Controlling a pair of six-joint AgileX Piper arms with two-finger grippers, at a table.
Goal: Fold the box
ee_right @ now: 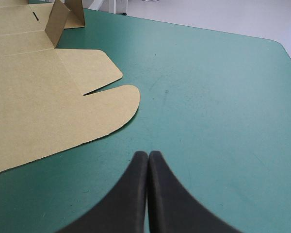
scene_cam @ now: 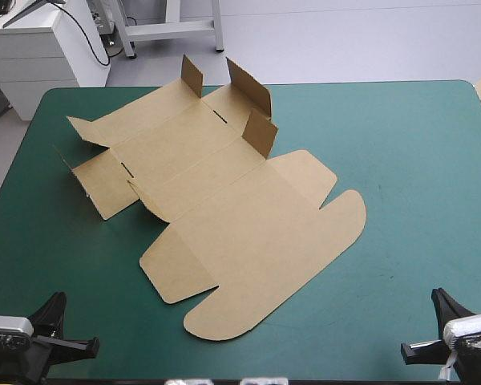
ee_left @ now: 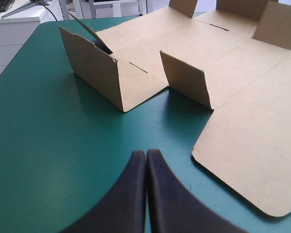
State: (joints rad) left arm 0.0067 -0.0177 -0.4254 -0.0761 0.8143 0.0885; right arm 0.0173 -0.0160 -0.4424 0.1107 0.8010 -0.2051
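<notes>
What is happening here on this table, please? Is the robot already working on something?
Nothing is being handled at this moment. The brown box lies as a cut sheet on the teal-green table. It is mostly flat, and only a few small flaps stand up on its far part. The left end effector and the right end effector are both shut and empty, near the table's near corners and apart from the board. The folding has not yet begun.
</notes>
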